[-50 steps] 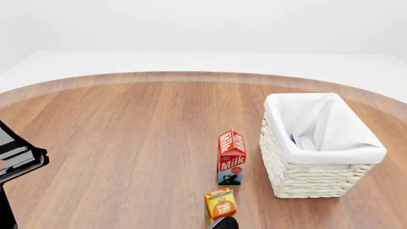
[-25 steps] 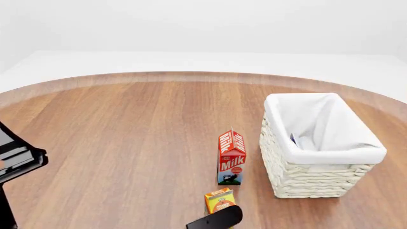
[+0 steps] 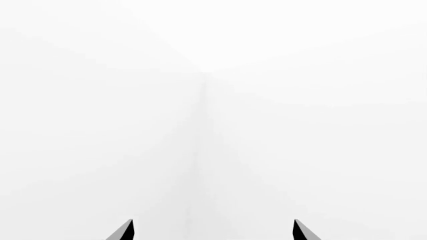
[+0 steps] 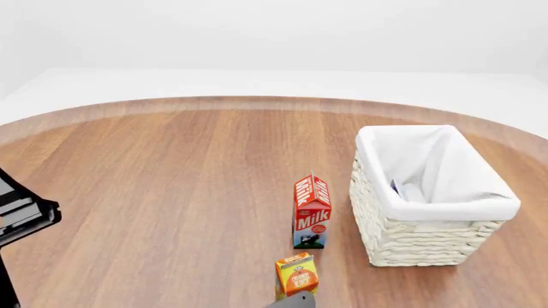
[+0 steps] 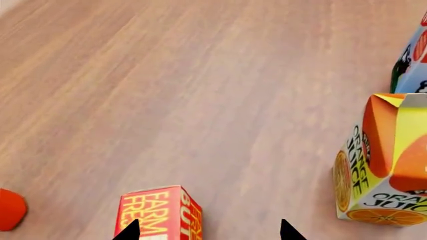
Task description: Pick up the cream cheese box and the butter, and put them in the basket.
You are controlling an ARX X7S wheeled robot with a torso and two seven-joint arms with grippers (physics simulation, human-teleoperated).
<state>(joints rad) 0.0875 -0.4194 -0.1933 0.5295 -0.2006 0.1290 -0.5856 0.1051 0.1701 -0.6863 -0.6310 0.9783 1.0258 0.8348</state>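
Landmark: the basket [image 4: 425, 242], cream-white wicker with a white cloth liner, upright on the round wooden table [image 4: 171, 179].

- Cream cheese box [image 4: 396, 187]: only a small blue-and-white sliver shows, inside the basket low against the liner wall on the side nearest the milk carton [image 4: 311, 210].
- Milk carton: upright, just beside the basket's wicker wall, apart from it.
- Orange juice carton [image 4: 297, 274]: upright, nearer the robot than the milk carton, further from the basket.
- Butter [image 5: 160, 212]: on the table outside the basket; seen in the right wrist view only. Red face with yellow lettering up, past the orange juice carton on the side away from the basket.
- Right gripper [image 5: 208, 231]: 2 dark fingertips set wide, holding nothing; one tip overlaps the butter's edge in the view. Contact cannot be judged.
- Left gripper [image 3: 212, 231]: fingertips wide apart, empty, facing blank white.
- Small red-orange object [image 5: 11, 209] at the right wrist frame edge; unidentified.
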